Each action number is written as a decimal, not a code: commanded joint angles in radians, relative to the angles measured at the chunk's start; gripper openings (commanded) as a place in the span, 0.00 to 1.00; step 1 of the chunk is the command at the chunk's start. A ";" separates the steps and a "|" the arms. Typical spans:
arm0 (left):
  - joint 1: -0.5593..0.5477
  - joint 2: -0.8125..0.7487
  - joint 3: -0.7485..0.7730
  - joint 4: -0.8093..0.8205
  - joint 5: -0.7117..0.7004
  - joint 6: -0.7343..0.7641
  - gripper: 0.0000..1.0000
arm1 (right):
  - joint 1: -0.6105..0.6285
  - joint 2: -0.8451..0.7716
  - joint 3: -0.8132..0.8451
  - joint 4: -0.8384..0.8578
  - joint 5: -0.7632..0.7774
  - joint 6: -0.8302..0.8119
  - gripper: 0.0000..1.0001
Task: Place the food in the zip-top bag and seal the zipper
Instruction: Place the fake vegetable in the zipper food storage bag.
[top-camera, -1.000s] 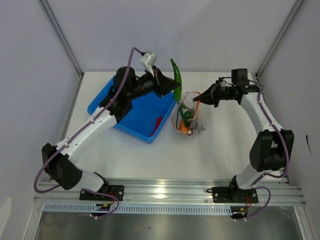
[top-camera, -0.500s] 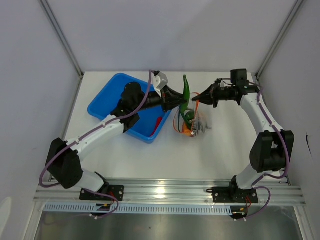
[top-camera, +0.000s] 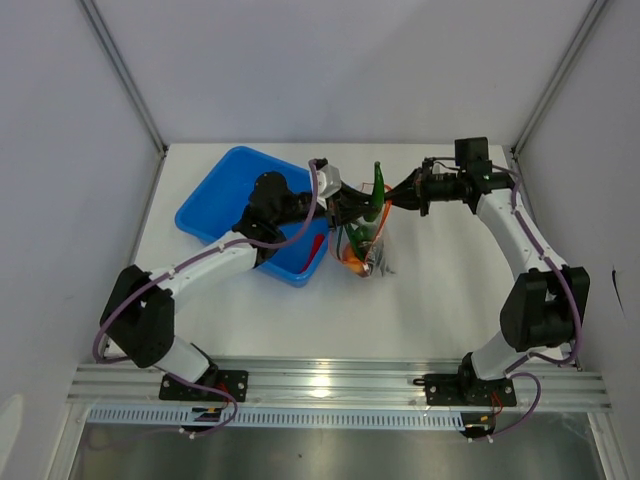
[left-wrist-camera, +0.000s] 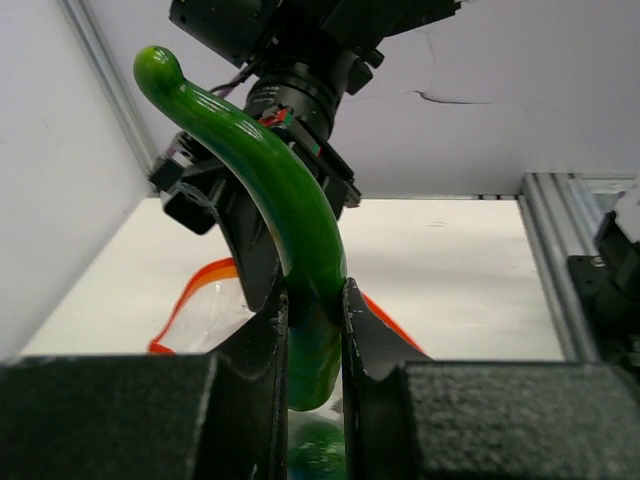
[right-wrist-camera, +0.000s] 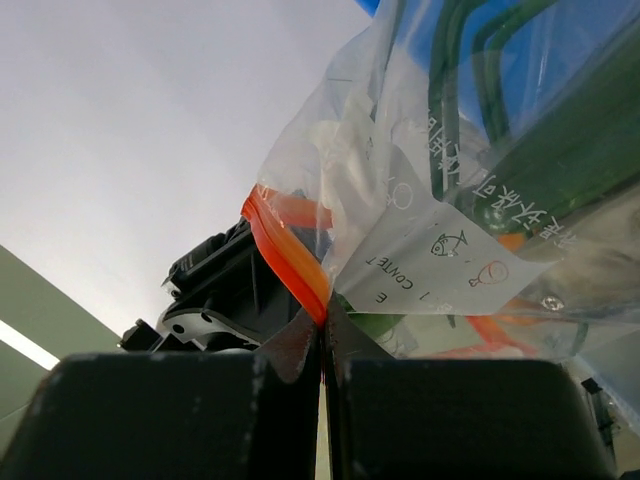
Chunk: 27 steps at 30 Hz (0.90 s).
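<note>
At the bag (top-camera: 368, 250), left gripper (left-wrist-camera: 313, 292) clamps green pod (left-wrist-camera: 285, 190), lower end showing; right gripper (right-wrist-camera: 322, 328) pinches zipper (right-wrist-camera: 283, 248).

The lower end of the green pod (left-wrist-camera: 290, 220) showed below the left gripper's fingers. The zip-top bag (right-wrist-camera: 470, 230) ran off the right wrist frame's upper right, its contents blurred.

Robot lab test cell, white table (top-camera: 450, 300), plain grey panel walls (top-camera: 60, 150), aluminium mounting rail (top-camera: 340, 384)
</note>
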 joint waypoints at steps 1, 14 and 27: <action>0.000 0.013 -0.021 0.114 0.000 0.108 0.00 | 0.011 -0.065 -0.003 0.042 -0.069 0.066 0.00; 0.004 0.069 -0.147 0.357 -0.099 0.196 0.01 | 0.009 -0.145 -0.077 0.135 -0.114 0.212 0.00; 0.003 0.108 -0.185 0.424 -0.263 0.222 0.67 | 0.011 -0.157 -0.074 0.181 -0.115 0.258 0.00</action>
